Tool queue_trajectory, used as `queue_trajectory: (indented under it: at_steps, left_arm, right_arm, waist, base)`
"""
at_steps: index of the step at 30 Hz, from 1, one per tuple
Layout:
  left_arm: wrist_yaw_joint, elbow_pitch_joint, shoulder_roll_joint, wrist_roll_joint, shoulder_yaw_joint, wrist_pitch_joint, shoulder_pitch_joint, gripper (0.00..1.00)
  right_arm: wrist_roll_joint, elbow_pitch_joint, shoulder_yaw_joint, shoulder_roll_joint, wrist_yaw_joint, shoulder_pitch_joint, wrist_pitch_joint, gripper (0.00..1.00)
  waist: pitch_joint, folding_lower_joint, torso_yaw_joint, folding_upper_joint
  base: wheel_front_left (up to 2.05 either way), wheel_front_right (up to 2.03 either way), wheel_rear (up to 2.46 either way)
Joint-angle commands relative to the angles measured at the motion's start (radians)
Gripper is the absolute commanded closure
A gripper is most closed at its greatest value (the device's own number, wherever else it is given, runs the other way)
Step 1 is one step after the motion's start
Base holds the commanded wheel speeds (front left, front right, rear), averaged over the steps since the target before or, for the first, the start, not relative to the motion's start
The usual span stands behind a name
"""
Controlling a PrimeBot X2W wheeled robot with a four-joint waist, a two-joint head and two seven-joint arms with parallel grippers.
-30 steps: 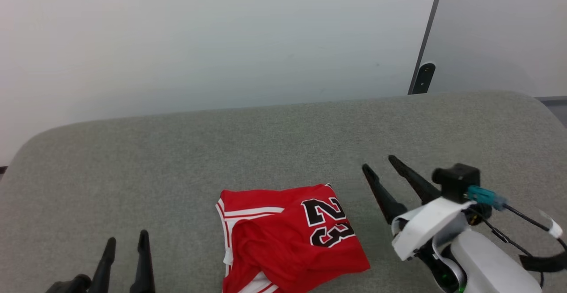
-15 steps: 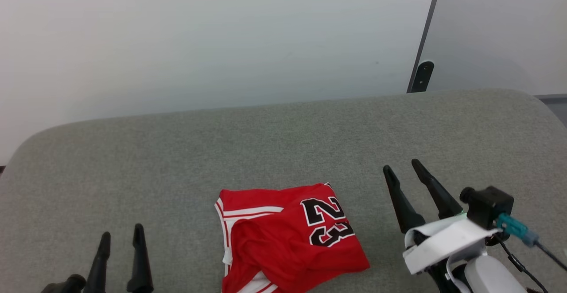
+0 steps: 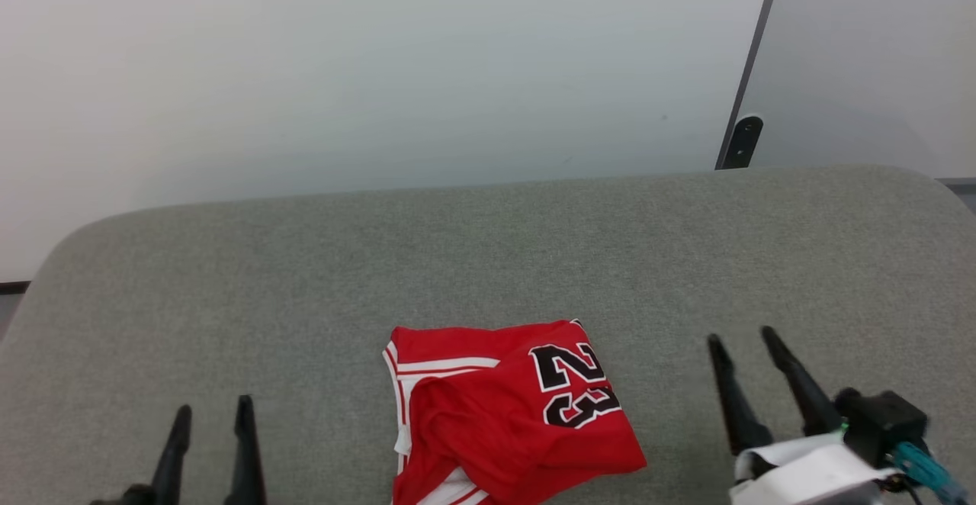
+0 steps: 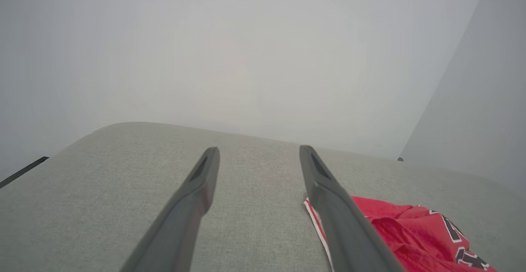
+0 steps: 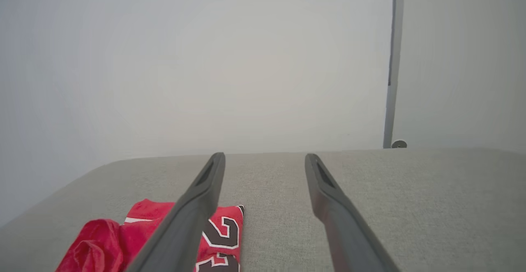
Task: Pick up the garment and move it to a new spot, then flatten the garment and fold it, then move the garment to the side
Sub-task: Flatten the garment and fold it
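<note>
Head view | red garment (image 3: 511,413) lies folded on grey cushion (image 3: 488,261) | left gripper (image 3: 213,406) and right gripper (image 3: 740,334) flank it, jaws spread, empty.

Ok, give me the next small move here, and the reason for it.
Probably bring the right gripper in to the right edge of the garment and pinch it. The garment lies rumpled on the grey padded surface, untouched, between the left gripper and the right one, both open and clear of it, so a lift needs a grasp first.
</note>
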Motion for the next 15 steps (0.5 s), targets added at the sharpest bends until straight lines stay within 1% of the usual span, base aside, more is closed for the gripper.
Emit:
queue_trajectory:
  at_steps: [1, 7, 11, 15]
  left_arm:
    - [-0.003, -0.010, -0.001, 0.000, 0.017, -0.001, 0.014, 0.00]
    - [-0.006, -0.028, -0.008, 0.016, 0.044, -0.001, 0.039, 0.00]
    - [-0.008, -0.025, -0.010, 0.019, 0.048, -0.001, 0.041, 0.00]
    - [-0.007, -0.024, -0.011, 0.024, 0.045, -0.001, 0.037, 0.00]
  right_arm:
    - [-0.018, -0.006, -0.025, 0.002, -0.002, 0.019, -0.001, 0.00]
    - [-0.057, -0.017, -0.106, 0.023, -0.002, 0.068, -0.001, 0.00]
    - [-0.071, -0.021, -0.134, 0.029, -0.002, 0.082, -0.001, 0.00]
    - [-0.076, -0.026, -0.139, 0.030, -0.002, 0.085, -0.001, 0.00]
  waist:
    - [-0.002, 0.0000, 0.004, 0.0000]
    - [-0.005, 0.0000, 0.012, 0.0000]
    - [-0.006, 0.0000, 0.014, 0.0000]
    - [-0.005, 0.0000, 0.018, 0.0000]
  base:
    - [0.00, 0.00, 0.00]
    - [0.00, 0.00, 0.00]
    - [0.00, 0.00, 0.00]
    - [0.00, 0.00, 0.00]
